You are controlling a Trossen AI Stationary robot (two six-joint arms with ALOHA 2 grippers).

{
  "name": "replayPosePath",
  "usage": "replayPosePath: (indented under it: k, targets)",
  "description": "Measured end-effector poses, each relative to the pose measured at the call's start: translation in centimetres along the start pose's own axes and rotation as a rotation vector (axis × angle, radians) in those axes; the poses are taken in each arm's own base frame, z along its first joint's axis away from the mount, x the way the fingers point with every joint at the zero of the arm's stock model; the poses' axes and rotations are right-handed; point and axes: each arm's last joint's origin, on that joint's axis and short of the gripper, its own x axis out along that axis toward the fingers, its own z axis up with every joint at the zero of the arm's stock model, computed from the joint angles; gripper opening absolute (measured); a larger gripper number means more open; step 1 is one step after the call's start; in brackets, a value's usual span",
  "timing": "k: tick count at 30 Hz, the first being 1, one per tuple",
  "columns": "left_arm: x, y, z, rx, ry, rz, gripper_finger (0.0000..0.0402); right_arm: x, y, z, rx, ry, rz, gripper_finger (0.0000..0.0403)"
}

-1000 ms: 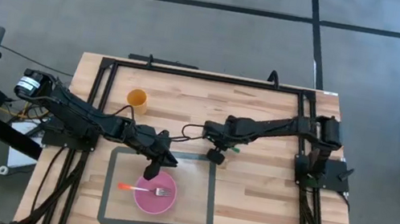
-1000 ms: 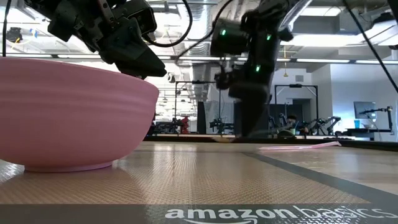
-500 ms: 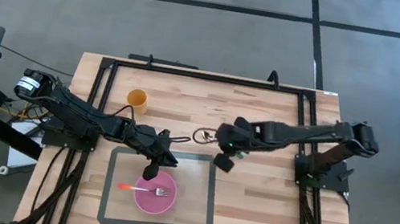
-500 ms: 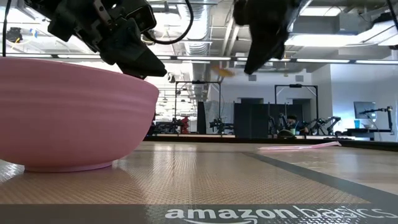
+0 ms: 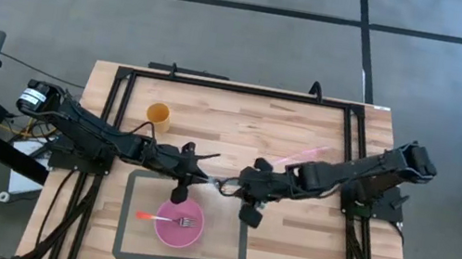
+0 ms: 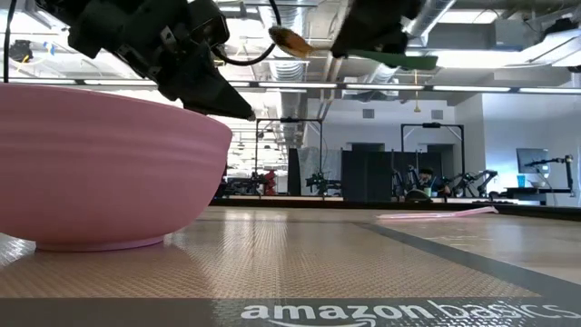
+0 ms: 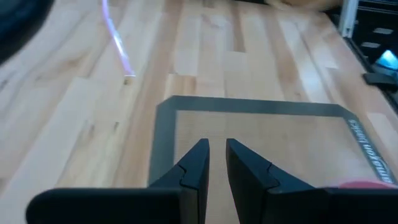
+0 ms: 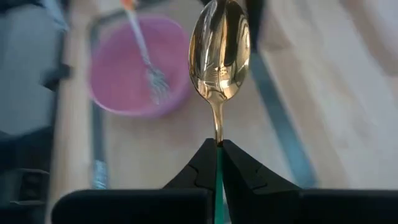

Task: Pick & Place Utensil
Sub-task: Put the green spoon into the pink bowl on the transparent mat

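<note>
You're mid-carry: right gripper (image 8: 217,147) clamps the spoon (image 8: 219,50); pink bowl (image 8: 138,74) lies ahead, so advance and lower.

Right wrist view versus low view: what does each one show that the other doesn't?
Only the right wrist view shows the right gripper shut on the gold spoon by its green handle, and a fork lying inside the pink bowl.

Only the low view shows the left gripper hanging just past the bowl's rim, a pink straw lying on the table farther back, and the room beyond.

Both show the spoon held up in the air, the bowl, and the mat under it.
</note>
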Motion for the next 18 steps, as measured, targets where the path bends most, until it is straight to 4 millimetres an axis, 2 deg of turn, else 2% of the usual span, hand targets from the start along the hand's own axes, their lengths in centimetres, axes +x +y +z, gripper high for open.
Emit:
replayPosePath:
  k: [4,12,18]
  targets:
    - [0.0,0.2,0.0,0.0,-0.012,0.081,0.0055,1.8,0.9,0.3,0.025,-0.036,0.077,0.0006]
    - [-0.1,0.8,0.1,0.078,-0.025,0.274,0.0055,5.0,2.0,-0.2,0.046,0.011,0.212,0.0006]
    - [-0.1,0.8,0.1,0.083,-0.026,0.287,0.0055,7.0,3.6,1.3,0.052,0.023,0.278,0.0006]
